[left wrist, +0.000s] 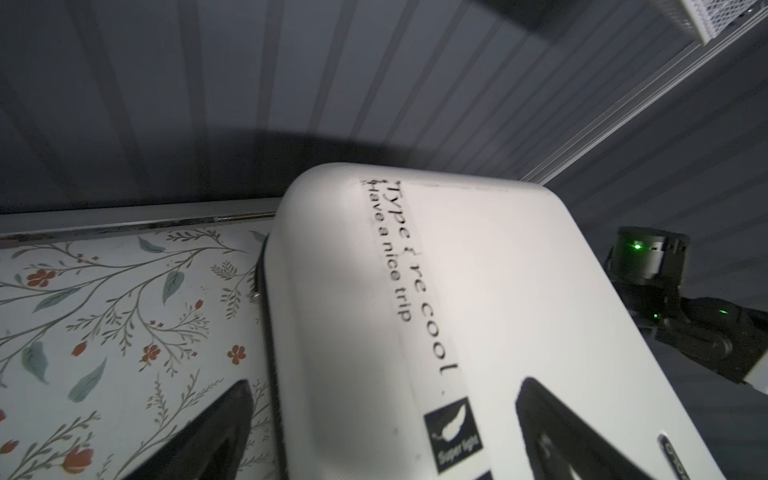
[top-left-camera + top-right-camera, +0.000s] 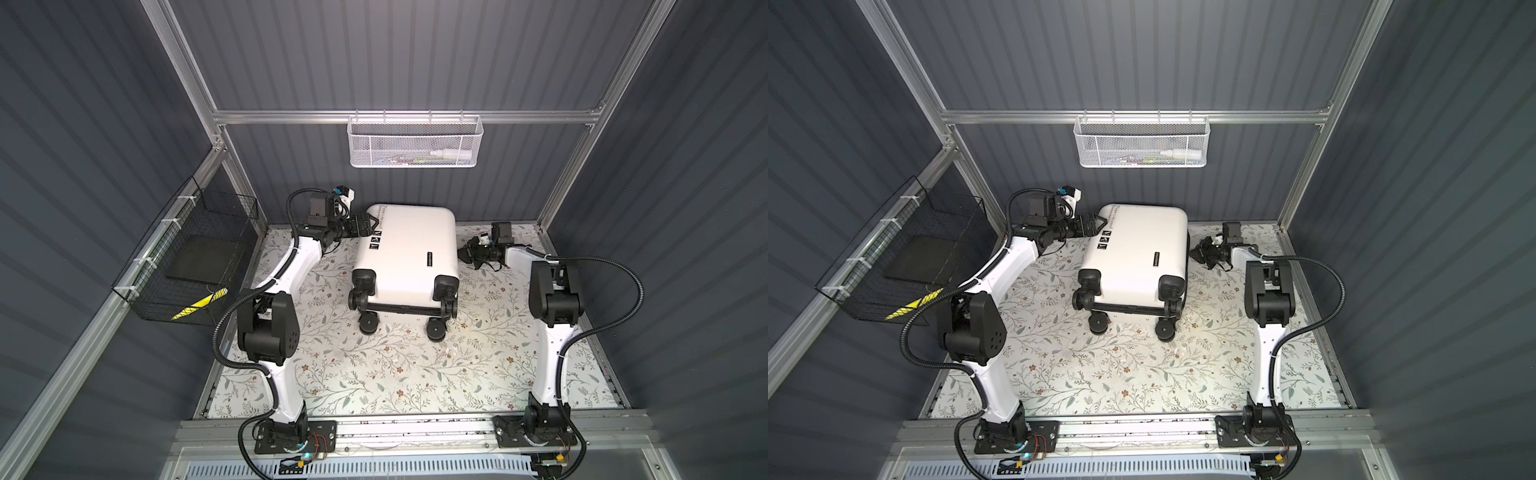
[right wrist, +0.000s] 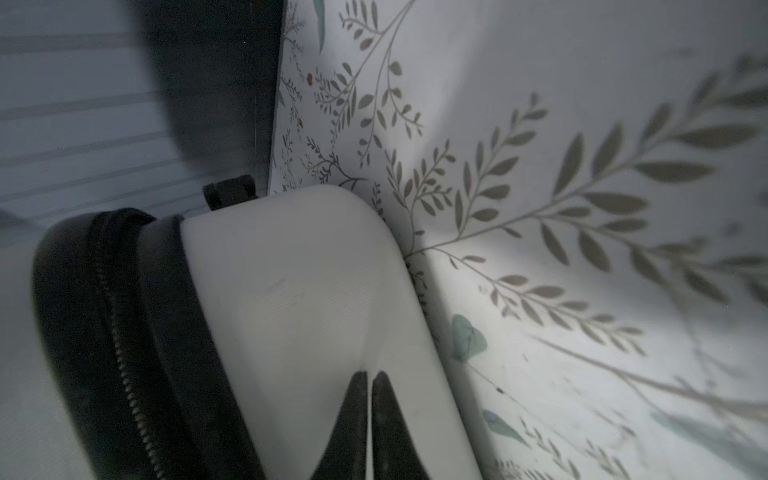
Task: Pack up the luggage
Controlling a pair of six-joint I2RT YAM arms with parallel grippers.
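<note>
The luggage (image 2: 407, 249) (image 2: 1138, 249), a white hard-shell suitcase, lies shut and flat on the floral mat, its black wheels (image 2: 368, 322) toward the front. My left gripper (image 2: 369, 225) (image 2: 1096, 224) (image 1: 382, 415) is open at its far left corner. One finger hangs over the lettered top shell (image 1: 457, 270) and the other beside the case over the mat. My right gripper (image 2: 462, 253) (image 2: 1194, 253) (image 3: 370, 376) is shut with nothing visible between its fingers. Its tips sit against the white lower shell (image 3: 299, 291) on the case's right side, beside the black zipper (image 3: 124, 374).
A white mesh basket (image 2: 413, 141) hangs on the back rail holding a white bottle and small items. A black wire basket (image 2: 187, 257) on the left wall holds a flat black thing and a yellow-striped item. The back wall stands close behind the suitcase.
</note>
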